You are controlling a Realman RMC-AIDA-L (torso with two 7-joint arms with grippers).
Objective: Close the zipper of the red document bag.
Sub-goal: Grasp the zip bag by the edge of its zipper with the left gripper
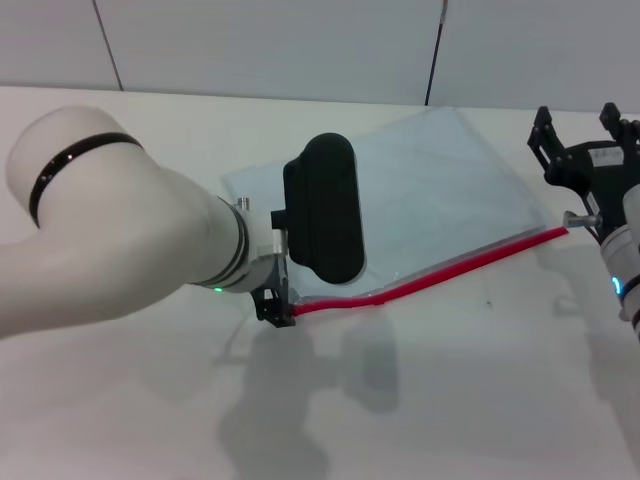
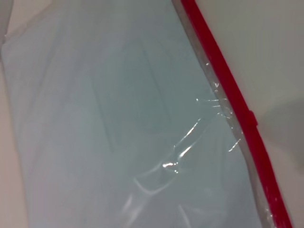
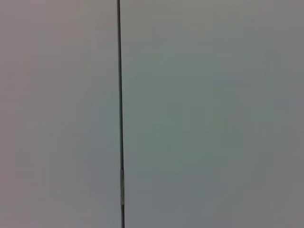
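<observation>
The red document bag point(image 1: 440, 190) lies flat on the white table, a pale translucent pouch turned at an angle. Its zipper point(image 1: 450, 270) runs as a red strip along the near long edge, with a slight kink near the left end. My left gripper point(image 1: 275, 305) sits at the zipper's left end, its dark fingers closed on that corner of the bag. The left wrist view shows the bag point(image 2: 118, 118) close up, with the zipper point(image 2: 228, 90) along one side. My right gripper point(image 1: 577, 125) hovers open just above and beyond the zipper's right end, fingers pointing away from me.
The white table point(image 1: 480, 400) stretches in front of the bag. A grey wall with dark seams point(image 1: 435, 50) stands behind it. The right wrist view shows only that wall and one seam point(image 3: 119, 114).
</observation>
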